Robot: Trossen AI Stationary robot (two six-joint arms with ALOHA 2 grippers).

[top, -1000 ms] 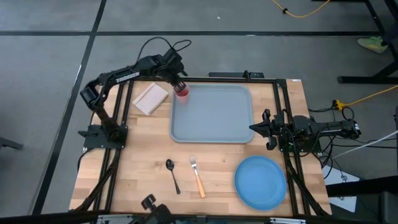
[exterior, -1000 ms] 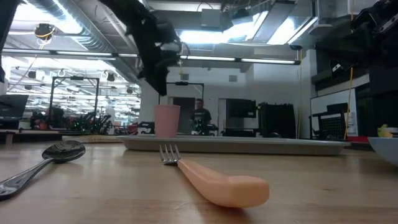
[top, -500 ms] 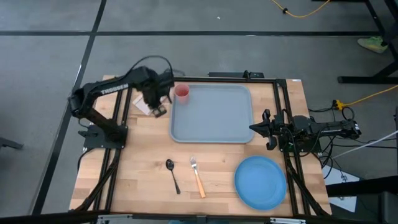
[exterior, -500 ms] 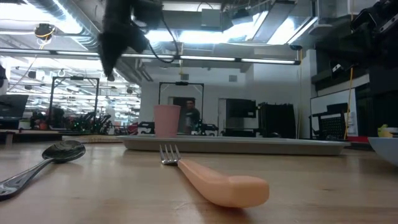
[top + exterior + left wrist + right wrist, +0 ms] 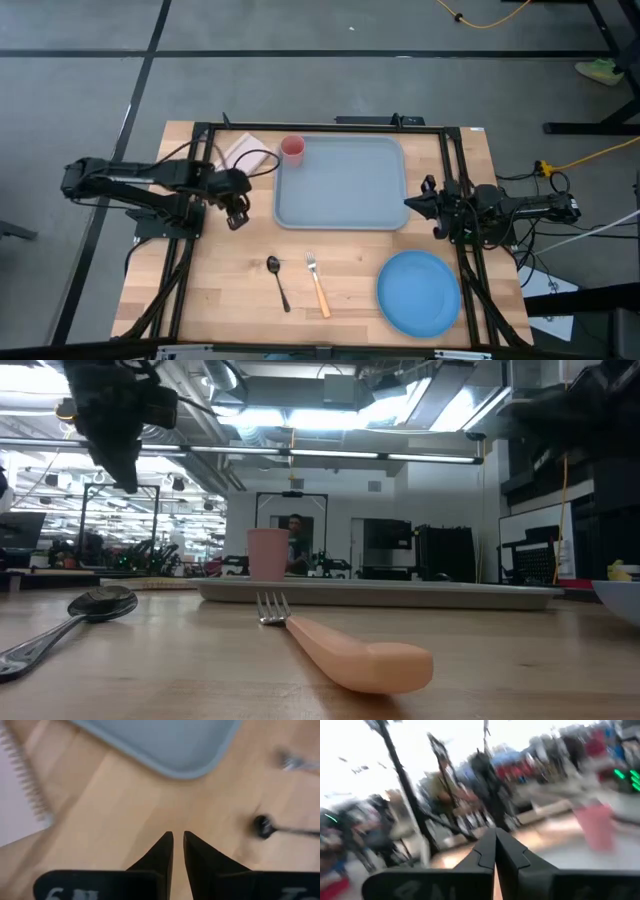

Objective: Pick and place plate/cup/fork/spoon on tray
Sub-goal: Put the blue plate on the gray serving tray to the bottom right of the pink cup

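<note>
The pink-red cup [image 5: 292, 149] stands upright in the far left corner of the grey-blue tray [image 5: 345, 190]; it also shows in the low view [image 5: 268, 554]. The blue plate [image 5: 418, 291] lies at the near right. The orange-handled fork [image 5: 318, 283] and the dark spoon [image 5: 277, 280] lie side by side near the table's front. My left gripper [image 5: 237, 215] hangs shut and empty above the bare wood left of the tray, with the tray's near left corner [image 5: 185, 767] and the spoon [image 5: 262, 826] ahead of it. My right gripper [image 5: 412, 203] is shut and empty at the tray's right edge.
A beige spiral-bound pad [image 5: 243, 152] lies left of the tray's far corner. Black frame rails [image 5: 190, 250] run along the table's left and right sides. Bare wood lies between the tray and the cutlery.
My left gripper has drawn away from the cup at the tray's far left corner, going toward the table's left and near edges, past the beige pad. The cup stays upright on the tray.
</note>
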